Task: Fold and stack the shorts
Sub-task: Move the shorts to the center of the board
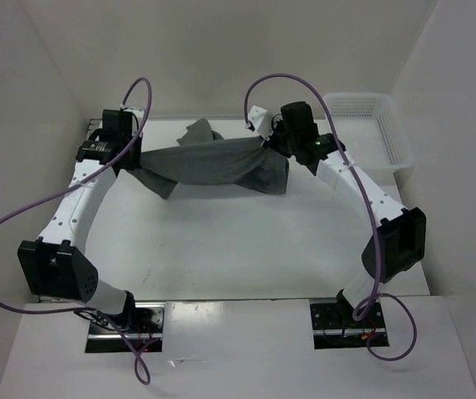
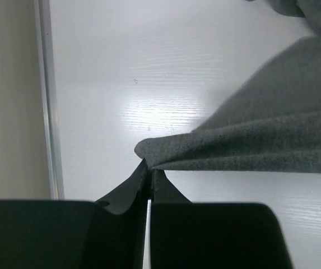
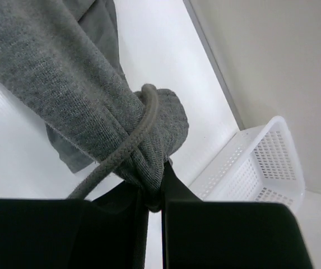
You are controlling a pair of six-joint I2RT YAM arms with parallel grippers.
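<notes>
- Overhead view: a white table [image 1: 221, 249], with two white robot arms reaching from its near edge toward the far side and curving inward like a ring.
- The shorts [image 1: 213, 162], one mid-grey pair in soft fabric, are strung between the two grippers across the far part of the table, around 12 o'clock in the overhead view.
- The cloth is twisted into a loose band rather than spread out. One flap pokes up near 12 o'clock and another droops at the right end. Whether the sagging parts touch the table cannot be told.
- The left gripper [image 2: 150, 176], at about 10 o'clock, has its fingers pressed together on a thin corner of the shorts. Its wrist view shows the fabric edge pinched right at the tips, with bare tabletop beyond.
- The right gripper [image 3: 156, 196], at about 1 o'clock, is clamped on a thick bunch of the shorts. A grey drawstring cord [image 3: 121, 151] loops around that bunch, which suggests this is the waistband end.
- A white mesh basket [image 1: 370, 125] sits in the far right corner, at about 2 o'clock, apart from the shorts.
- Progress, as a judgement: early. The shorts are gripped at both ends and pulled out, but no tidy fold shows.
- The remaining work appears to be laying the fabric flat, folding it over, and setting it down as a neat stack.
</notes>
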